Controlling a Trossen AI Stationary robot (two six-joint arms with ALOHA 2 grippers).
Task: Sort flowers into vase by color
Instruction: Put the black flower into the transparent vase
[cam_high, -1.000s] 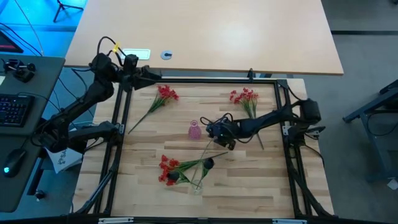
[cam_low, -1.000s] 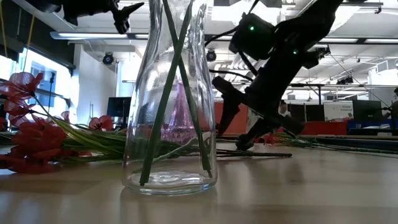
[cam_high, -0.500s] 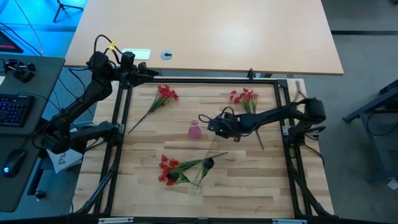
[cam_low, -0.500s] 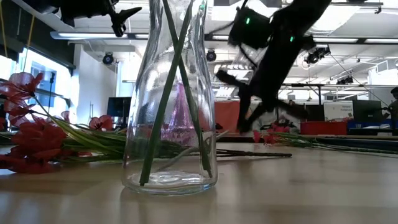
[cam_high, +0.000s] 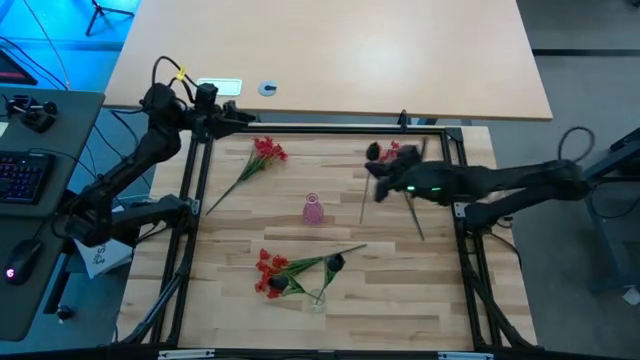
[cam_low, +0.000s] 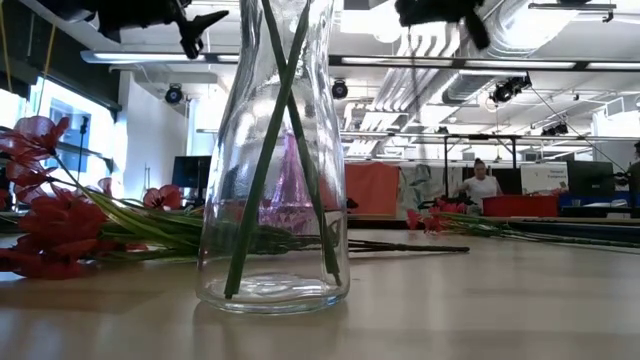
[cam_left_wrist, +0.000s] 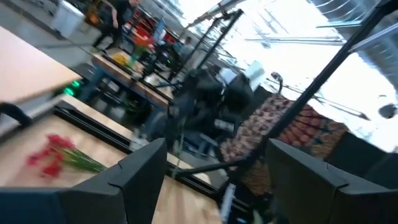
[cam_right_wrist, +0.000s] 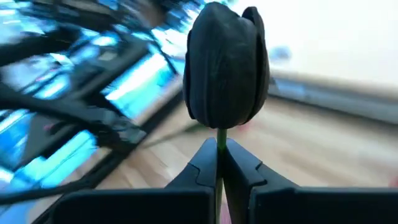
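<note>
My right gripper (cam_right_wrist: 220, 163) clenched on a dark bloom's (cam_right_wrist: 227, 65) stalk, stem mostly hidden, left gripper (cam_high: 245, 116) parked, fingers unreadable, wooden table (cam_high: 440, 290), clear vase (cam_low: 274, 160), blurred office behind.

No legible text, label, brand or number anywhere.

wooden table (cam_high: 240, 230), red flowers (cam_high: 266, 152), pink vase (cam_high: 313, 210), clear vase (cam_low: 275, 160)

Open tabletop (cam_high: 420, 275) lies right of the clear vase (cam_high: 317, 297), stems (cam_high: 300, 268) crowding its left.
</note>
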